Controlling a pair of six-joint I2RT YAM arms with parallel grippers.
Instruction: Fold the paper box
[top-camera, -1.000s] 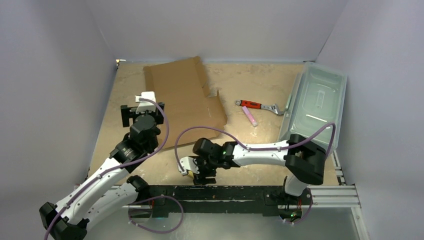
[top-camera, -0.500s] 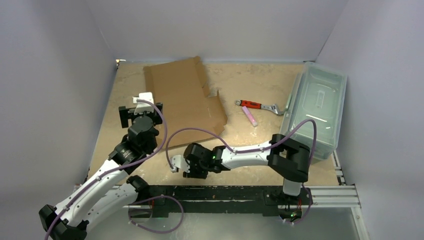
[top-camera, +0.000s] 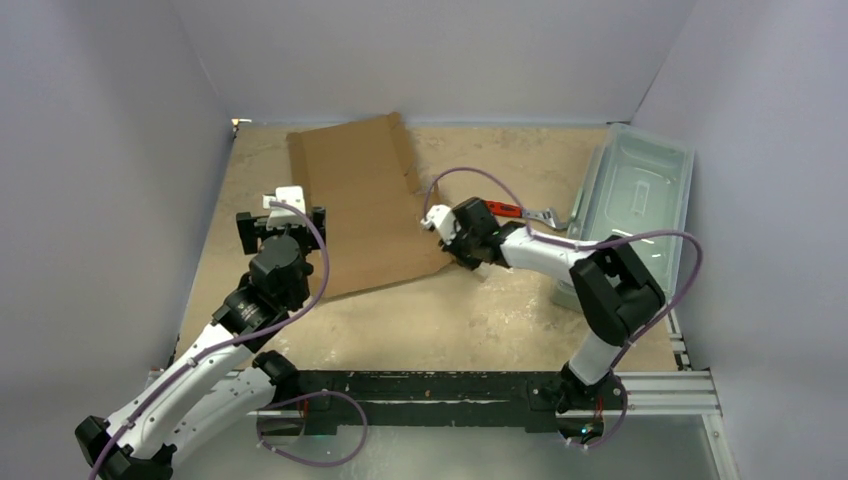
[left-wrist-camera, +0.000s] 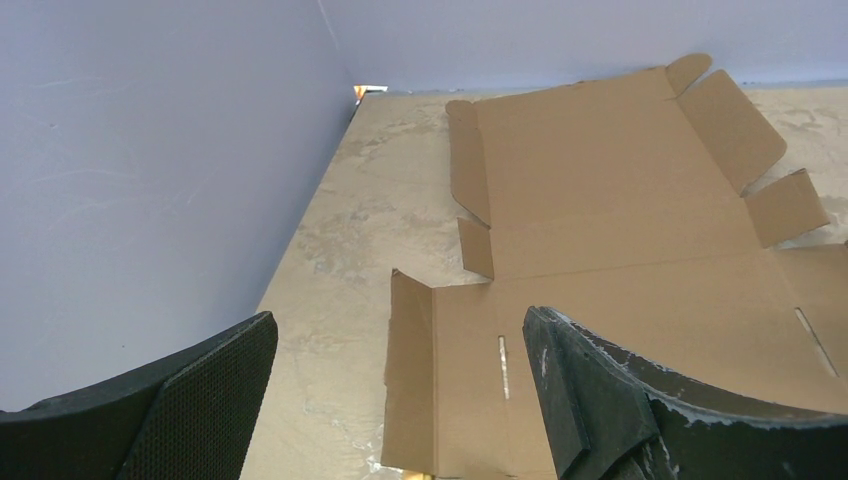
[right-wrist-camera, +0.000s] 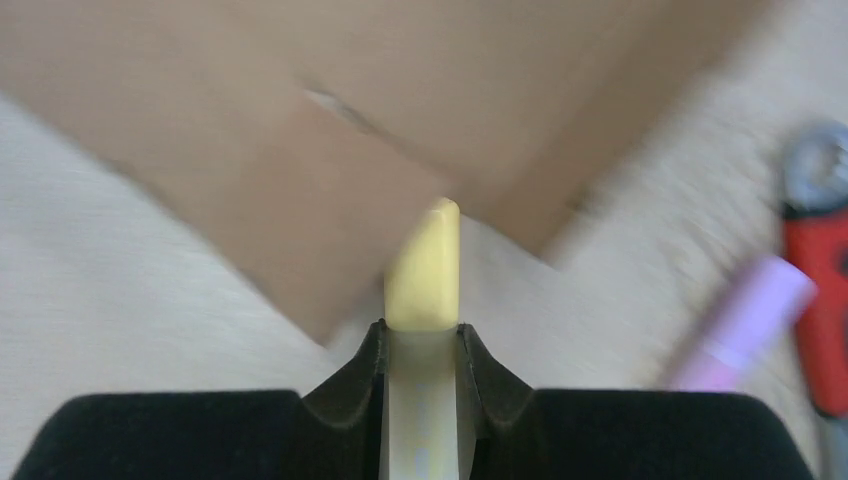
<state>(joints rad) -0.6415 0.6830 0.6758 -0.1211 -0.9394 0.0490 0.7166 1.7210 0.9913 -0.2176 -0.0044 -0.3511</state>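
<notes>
The paper box is a flat brown die-cut sheet with flaps, lying unfolded at the back left of the table. It fills the right half of the left wrist view. My left gripper is open and empty over the sheet's near left edge, with its jaws wide apart in the left wrist view. My right gripper is at the sheet's right edge. It is shut on a whitish pen with a yellow tip. The tip points at a corner of the cardboard, which is blurred.
A red-handled wrench lies right of the box and also shows in the right wrist view. A pink marker lies beside it. A translucent grey-green bin stands at the right wall. Walls enclose the left, back and right.
My right arm swung from the table's near edge up to the box's right edge, carrying the yellow-tipped pen. My left gripper stayed almost where it was.
</notes>
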